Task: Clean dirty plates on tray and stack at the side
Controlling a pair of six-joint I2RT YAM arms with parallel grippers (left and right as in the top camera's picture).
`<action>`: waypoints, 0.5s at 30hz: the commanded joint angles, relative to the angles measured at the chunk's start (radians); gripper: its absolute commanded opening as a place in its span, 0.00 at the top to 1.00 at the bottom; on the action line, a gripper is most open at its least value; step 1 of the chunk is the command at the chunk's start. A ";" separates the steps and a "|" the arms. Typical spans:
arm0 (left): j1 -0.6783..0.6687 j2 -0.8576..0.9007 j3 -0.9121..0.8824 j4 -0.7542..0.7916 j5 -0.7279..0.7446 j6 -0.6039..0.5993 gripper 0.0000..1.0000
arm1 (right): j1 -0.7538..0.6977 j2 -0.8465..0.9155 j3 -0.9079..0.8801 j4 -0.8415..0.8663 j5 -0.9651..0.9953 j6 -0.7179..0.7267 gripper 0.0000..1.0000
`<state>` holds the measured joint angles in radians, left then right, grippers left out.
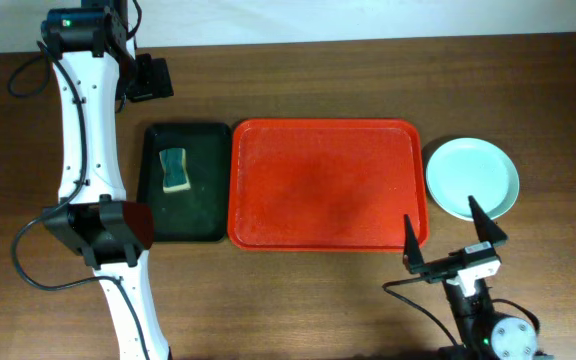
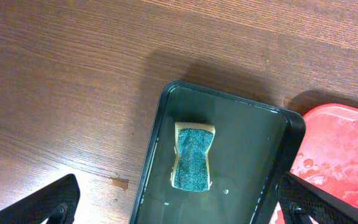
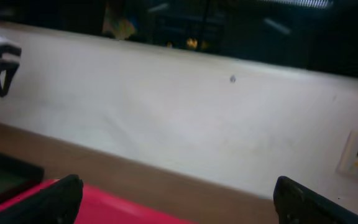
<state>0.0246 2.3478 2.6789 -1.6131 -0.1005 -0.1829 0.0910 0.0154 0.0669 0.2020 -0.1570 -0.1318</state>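
Observation:
A pale mint green plate (image 1: pixel 472 178) lies on the table just right of the red tray (image 1: pixel 328 185), which carries no plates. Whether other plates lie under the plate I cannot tell. The tray's corner (image 2: pixel 344 155) shows wet droplets in the left wrist view. My right gripper (image 1: pixel 448 238) stands open near the tray's front right corner, nothing between its fingers; in its own view the right gripper (image 3: pixel 185 205) looks over the tray's edge (image 3: pixel 104 208) toward the wall. My left gripper (image 2: pixel 179 208) hangs open high above the black tray (image 2: pixel 160 149).
A yellow sponge with a green scouring face (image 1: pixel 174 170) lies in the small black tray (image 1: pixel 204 215) left of the red tray. The white left arm (image 1: pixel 88 150) runs along the table's left side. A small stain (image 2: pixel 120 182) marks the wood.

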 commanded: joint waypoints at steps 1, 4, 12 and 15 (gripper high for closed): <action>-0.004 -0.003 0.006 -0.001 0.007 -0.003 0.01 | -0.008 -0.012 -0.061 -0.006 -0.008 0.047 0.02; -0.004 -0.003 0.006 -0.001 0.007 -0.003 0.01 | -0.008 -0.012 -0.061 -0.003 0.014 0.047 0.02; -0.004 -0.003 0.006 -0.001 0.007 -0.003 0.01 | -0.009 -0.012 -0.061 -0.139 0.192 0.201 0.02; -0.004 -0.003 0.006 -0.001 0.007 -0.003 0.01 | -0.009 -0.012 -0.061 -0.285 0.192 0.224 0.02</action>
<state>0.0246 2.3478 2.6789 -1.6123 -0.1005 -0.1829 0.0872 0.0124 0.0113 0.0040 -0.0036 0.0402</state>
